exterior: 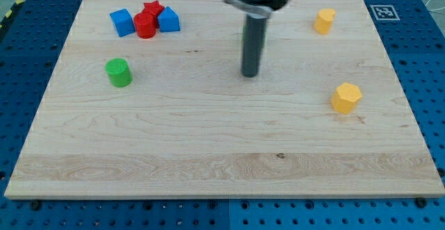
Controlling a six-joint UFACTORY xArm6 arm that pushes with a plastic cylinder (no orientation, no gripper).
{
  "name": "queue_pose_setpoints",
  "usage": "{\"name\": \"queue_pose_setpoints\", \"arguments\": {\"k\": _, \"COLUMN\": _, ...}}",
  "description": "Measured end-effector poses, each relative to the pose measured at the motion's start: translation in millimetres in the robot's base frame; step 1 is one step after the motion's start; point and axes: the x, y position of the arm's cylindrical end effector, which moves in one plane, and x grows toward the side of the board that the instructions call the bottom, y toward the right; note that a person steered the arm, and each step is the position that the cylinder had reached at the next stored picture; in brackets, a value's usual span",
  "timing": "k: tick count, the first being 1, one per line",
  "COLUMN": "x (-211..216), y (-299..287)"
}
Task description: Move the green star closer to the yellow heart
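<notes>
My tip (pixel 250 74) stands midway on the surface (pixel 208 140), with a green sliver (pixel 243 42) just behind the rod (pixel 252 42), at its left edge; I cannot tell the claw's state.

Two blue blocks (pixel 122 22), two red (pixel 145 26), two yellow (pixel 345 97), two green (pixel 119 72).

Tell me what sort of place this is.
Likely a robotics lab bench: a wooden board on a blue perforated table, a fiducial marker, and my tip among small blocks.

— Where's the green star (pixel 243 39)?
— Far centre, mostly hidden behind my rod (pixel 251 46); I see only a green sliver at its left edge.
— Yellow heart (pixel 324 21)?
— Far right, well apart; outline unclear.
</notes>
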Motion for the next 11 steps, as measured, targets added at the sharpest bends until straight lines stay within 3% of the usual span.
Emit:
{"name": "queue_pose_setpoints", "arguments": {"k": 2, "x": -102.3, "y": 18.3}}
{"name": "queue_pose_setpoints", "arguments": {"k": 3, "x": -105.4, "y": 39.6}}
{"name": "queue_pose_setpoints", "arguments": {"k": 5, "x": -61.7, "y": 60.3}}
{"name": "queue_pose_setpoints", "arguments": {"k": 8, "x": -128.7, "y": 99.1}}
{"name": "queue_pose_setpoints", "arguments": {"k": 11, "x": -121.0, "y": 141.2}}
